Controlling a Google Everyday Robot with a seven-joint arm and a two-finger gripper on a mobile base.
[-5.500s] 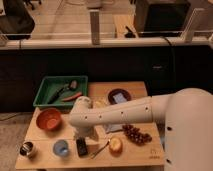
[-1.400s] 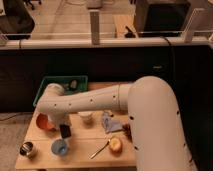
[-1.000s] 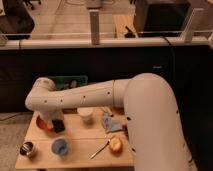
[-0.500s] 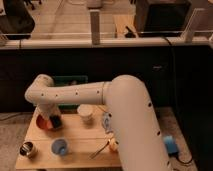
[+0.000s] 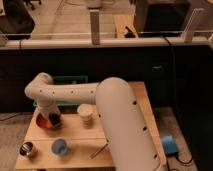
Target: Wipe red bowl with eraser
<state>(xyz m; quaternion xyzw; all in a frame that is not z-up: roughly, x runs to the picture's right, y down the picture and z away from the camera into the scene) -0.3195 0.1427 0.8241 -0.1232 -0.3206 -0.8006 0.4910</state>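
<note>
The red bowl (image 5: pixel 43 123) sits at the left edge of the wooden table (image 5: pixel 80 142), partly covered by my arm. My gripper (image 5: pixel 53 119) reaches down into the bowl from the wrist above it. It is shut on the eraser (image 5: pixel 54 120), a small black block that rests against the bowl's inside on its right half. The white arm (image 5: pixel 75 92) curves from the lower right across the table to the bowl and hides most of the table's right side.
A green bin (image 5: pixel 72 80) stands behind the bowl. A white cup (image 5: pixel 85 113) is just right of the bowl. A light-blue cup (image 5: pixel 59 147) and a small metal cup (image 5: pixel 28 149) stand near the front edge. A thin utensil (image 5: pixel 99 150) lies by the arm.
The arm has swung left across the table. The gripper with the eraser has gone from beside the red bowl to inside it and shifted slightly there.
</note>
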